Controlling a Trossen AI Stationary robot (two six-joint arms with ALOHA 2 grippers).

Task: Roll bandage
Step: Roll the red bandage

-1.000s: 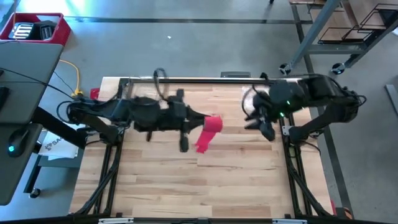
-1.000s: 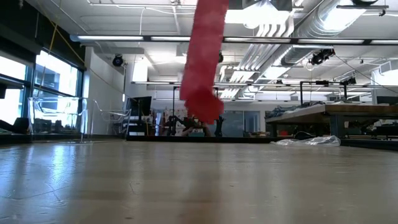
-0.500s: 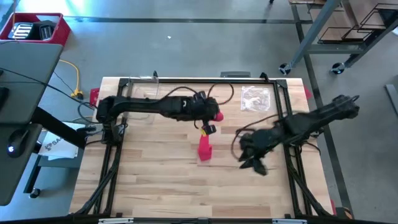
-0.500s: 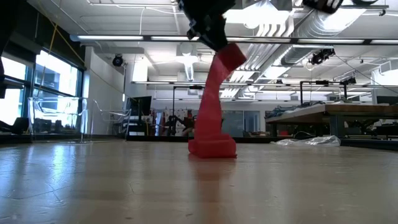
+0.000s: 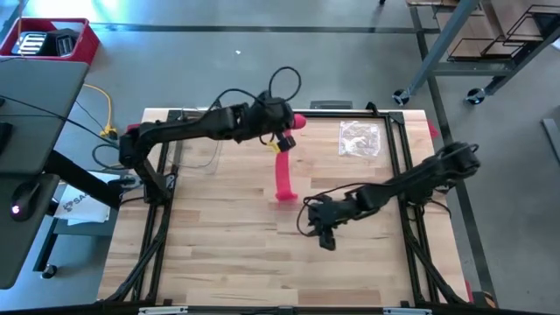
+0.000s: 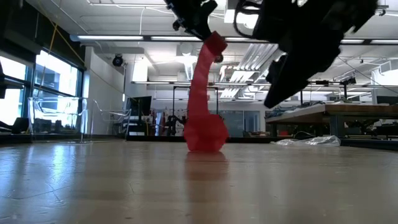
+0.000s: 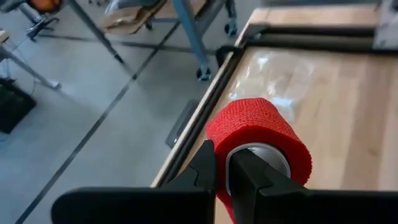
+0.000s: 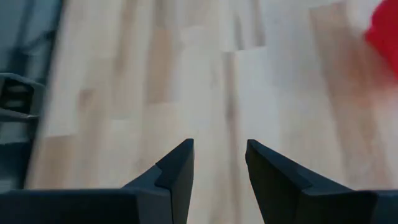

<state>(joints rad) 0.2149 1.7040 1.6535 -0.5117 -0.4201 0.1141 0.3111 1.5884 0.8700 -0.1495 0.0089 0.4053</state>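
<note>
The bandage is a bright red strip. Its rolled end (image 7: 258, 134) is up in my left gripper (image 7: 222, 163), which is shut on it over the table's far middle (image 5: 289, 122). From there the strip (image 6: 200, 87) slants down to a bunched lower end (image 6: 205, 134) resting on the wooden table (image 5: 219, 236). My right gripper (image 5: 325, 234) hangs open just above the table, to the near right of that lower end, with nothing between its fingers (image 8: 180, 165). My left gripper pinches the wall of the roll (image 7: 219, 146) at its open end. One finger (image 7: 249, 174) is inside the hollow core and the other outside. The roll is lifted clear, while the unrolled strip hangs below it with its lower end (image 5: 284, 192) on the table.
A crinkled clear plastic bag (image 5: 360, 138) lies at the table's far right. A black metal frame (image 5: 398, 157) runs along the table's edges. Bare wood lies to the left and near side.
My left gripper has carried the roll toward the table's far edge and somewhat down. The strip's lower end, which hung clear, has settled in a heap on the table. My right gripper has dropped from high at the far right to just above the table, toward the near middle.
</note>
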